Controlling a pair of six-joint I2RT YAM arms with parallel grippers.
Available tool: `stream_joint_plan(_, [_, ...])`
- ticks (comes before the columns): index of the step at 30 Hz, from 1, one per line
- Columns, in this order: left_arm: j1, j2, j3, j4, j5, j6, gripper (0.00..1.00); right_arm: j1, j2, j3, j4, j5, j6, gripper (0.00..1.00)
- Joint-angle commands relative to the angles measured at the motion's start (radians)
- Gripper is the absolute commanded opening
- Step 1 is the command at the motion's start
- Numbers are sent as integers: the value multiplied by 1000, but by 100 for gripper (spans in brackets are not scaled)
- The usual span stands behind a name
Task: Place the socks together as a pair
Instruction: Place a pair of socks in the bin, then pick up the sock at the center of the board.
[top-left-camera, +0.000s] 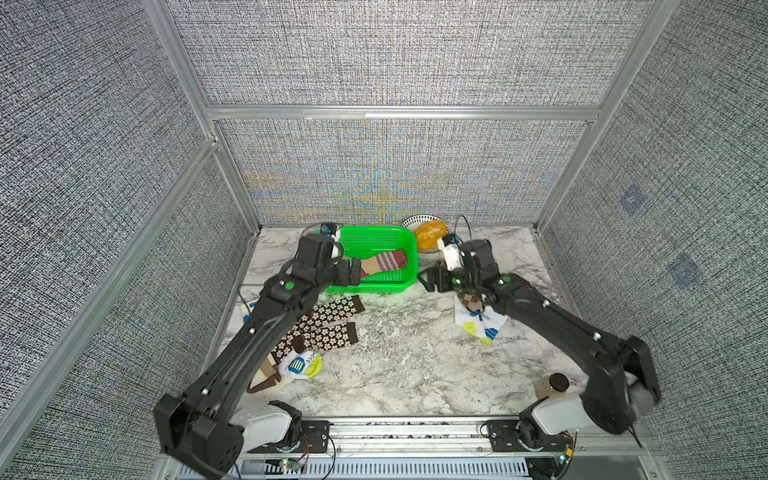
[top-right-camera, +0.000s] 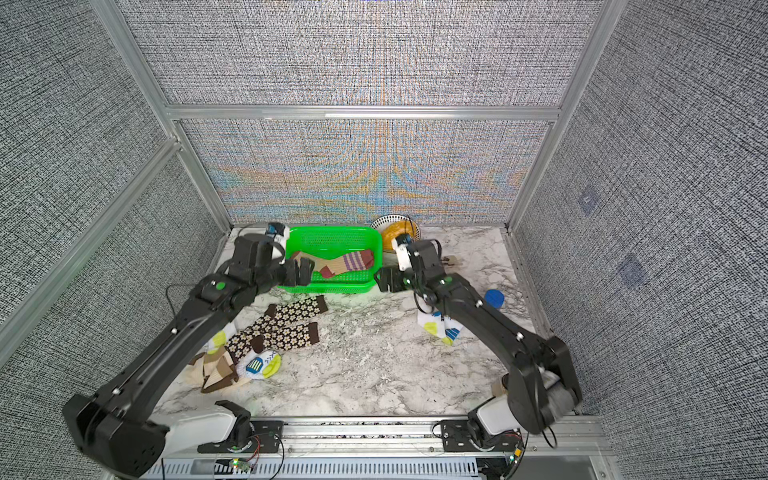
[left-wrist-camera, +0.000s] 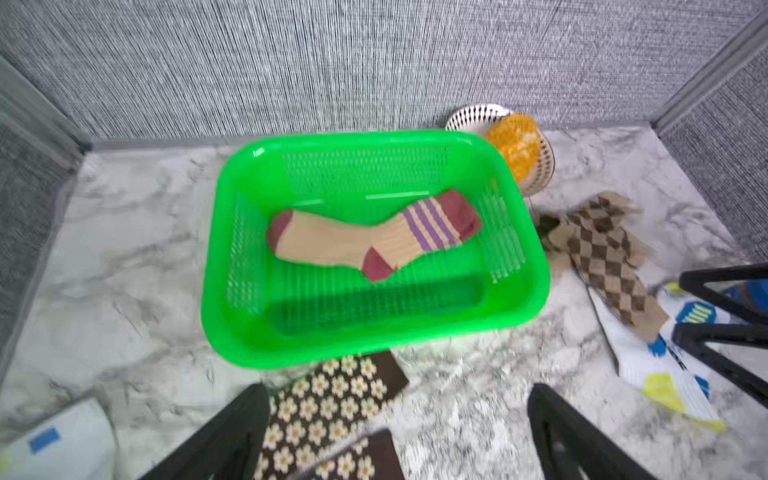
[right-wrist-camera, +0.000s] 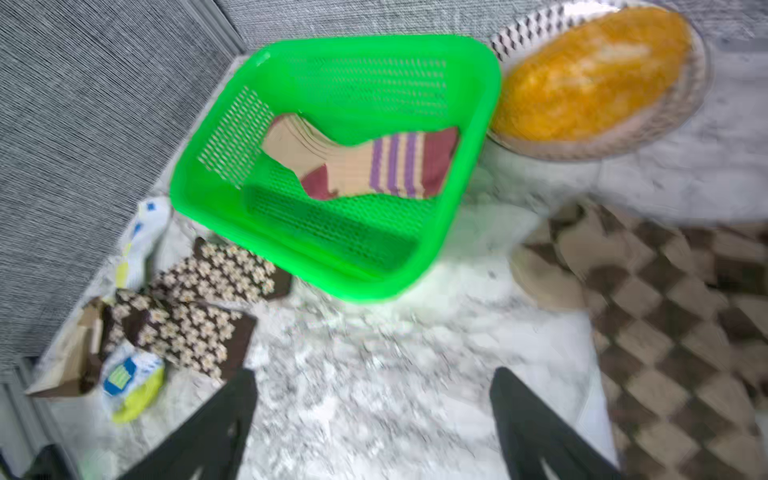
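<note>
Within green basket (left-wrist-camera: 374, 139): peach purple-striped socks (left-wrist-camera: 374, 235), lying flat. Near its rim: left gripper (left-wrist-camera: 399, 390) and right gripper (right-wrist-camera: 374, 376), jaws apart, empty. Likely soft, light, limp; best pinched at maroon cuff.

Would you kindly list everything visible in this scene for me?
basket: one, green, back of table
striped sock: one seen, peach-purple, in basket
flowered socks: two, brown-cream, before basket
checked socks: two, tan-brown, right of basket
white socks: three pieces showing, yellow-blue patches; one under checked socks, two at left
banded sock: one, cream-brown, front left
bowl: one, black-white, at basket's back right corner, holding orange lump
jar: one, dark lid, front right
cap: one, blue, right side
left gripper: open, near basket's left front
right gripper: open, right of basket
</note>
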Motion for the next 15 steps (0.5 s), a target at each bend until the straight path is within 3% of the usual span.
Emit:
stream_joint_plan(1, [-12,-178,-208,63,-58,-110,99,-4,-181,-241,192,213,-38,98])
stream_joint_plan(4, [-10,-366,-370,122,-189,-114,99,-47,-360,-416,262,301,-61,98])
stream_joint_plan(7, [-8,-473,-447,162,-307,-75,99,-125,-454,-508,317,308,-70,98])
stream_joint_plan(11, [15,-450,-465,227,-344,-37,99,-184,-437,-523,343,295,-69,98])
stream_joint_plan(15, [18,-369,-478,274,-458,-52,99,-197,-388,-538,378,317,-67,98])
